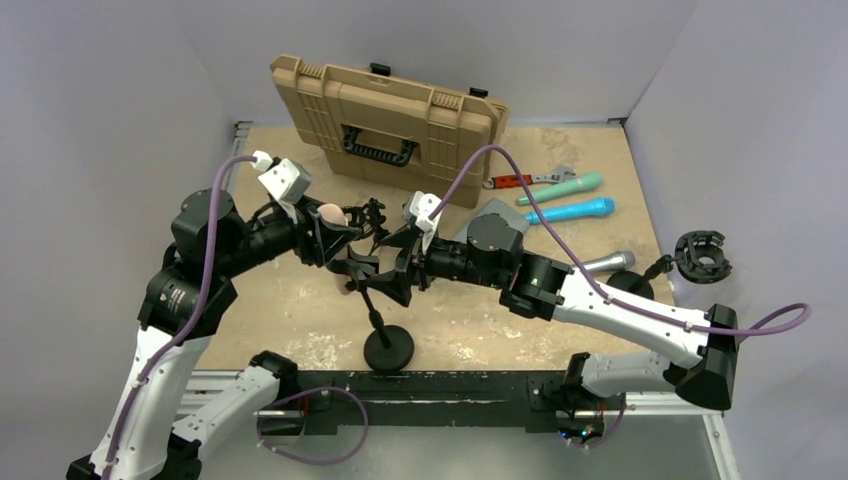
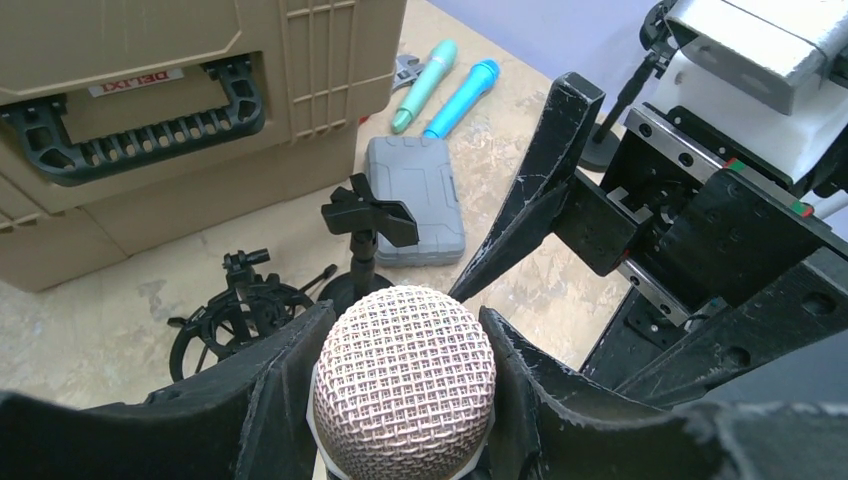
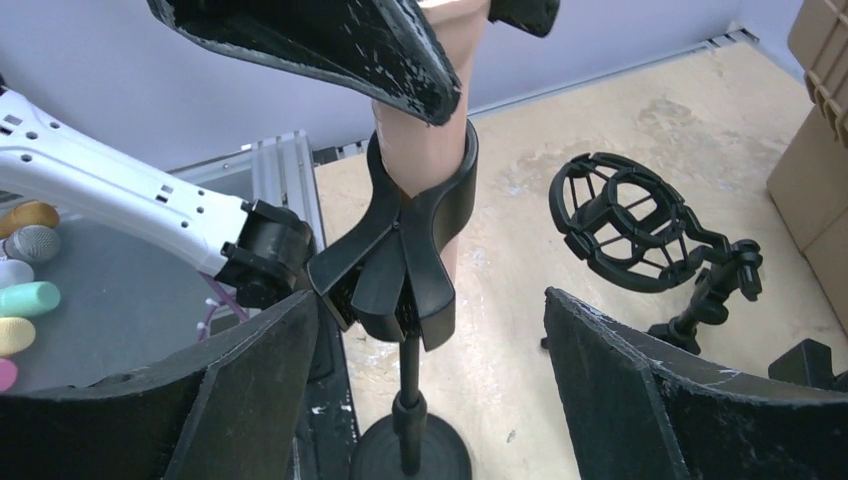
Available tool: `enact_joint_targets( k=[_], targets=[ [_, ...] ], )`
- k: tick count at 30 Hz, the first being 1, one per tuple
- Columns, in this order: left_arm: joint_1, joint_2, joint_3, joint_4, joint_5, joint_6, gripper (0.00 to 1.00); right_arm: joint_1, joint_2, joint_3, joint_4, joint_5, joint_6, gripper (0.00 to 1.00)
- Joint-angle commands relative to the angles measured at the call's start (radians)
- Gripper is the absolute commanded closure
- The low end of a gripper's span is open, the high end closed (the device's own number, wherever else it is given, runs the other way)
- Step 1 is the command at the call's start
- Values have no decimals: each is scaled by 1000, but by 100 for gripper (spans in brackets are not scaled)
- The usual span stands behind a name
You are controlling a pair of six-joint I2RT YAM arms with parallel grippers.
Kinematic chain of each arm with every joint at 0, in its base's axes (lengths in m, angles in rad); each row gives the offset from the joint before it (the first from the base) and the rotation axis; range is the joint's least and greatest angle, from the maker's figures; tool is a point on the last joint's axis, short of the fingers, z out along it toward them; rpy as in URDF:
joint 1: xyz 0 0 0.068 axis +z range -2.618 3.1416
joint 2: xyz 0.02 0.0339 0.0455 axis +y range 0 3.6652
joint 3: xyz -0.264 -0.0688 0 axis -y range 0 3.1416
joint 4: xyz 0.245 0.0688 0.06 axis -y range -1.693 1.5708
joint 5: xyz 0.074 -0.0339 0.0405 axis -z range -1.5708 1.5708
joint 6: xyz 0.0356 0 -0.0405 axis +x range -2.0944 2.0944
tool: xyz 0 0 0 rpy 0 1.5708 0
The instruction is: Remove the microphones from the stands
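while between two left fingers, one microphone in one stand

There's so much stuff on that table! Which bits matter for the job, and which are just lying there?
In the job: pink microphone, clip stand, left end effector gripping the microphone, right end effector open either side of the clip.
Just lying about: tan case, wrench, teal microphone, blue microphone, grey box, shock mount.
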State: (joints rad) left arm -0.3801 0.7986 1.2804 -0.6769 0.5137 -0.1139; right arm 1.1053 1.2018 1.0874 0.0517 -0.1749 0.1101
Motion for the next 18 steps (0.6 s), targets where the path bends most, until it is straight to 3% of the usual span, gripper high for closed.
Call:
enact_joint_targets(
  k=[1, 5, 12, 18],
  targets=[
    [-46, -9, 18, 46, -84, -84, 100, 5, -12, -3, 86, -51, -21, 18],
    [-52, -12, 69, 26, -228, -66, 100, 9, -20, 2, 95, -43, -18, 18],
    [-52, -12, 85, 43, -257, -49, 100, 16, 14, 25, 119, 45, 22, 19],
    [-63, -29, 60, 66, -316, -12, 100, 16, 45, 38, 145, 16, 27, 19]
  ],
)
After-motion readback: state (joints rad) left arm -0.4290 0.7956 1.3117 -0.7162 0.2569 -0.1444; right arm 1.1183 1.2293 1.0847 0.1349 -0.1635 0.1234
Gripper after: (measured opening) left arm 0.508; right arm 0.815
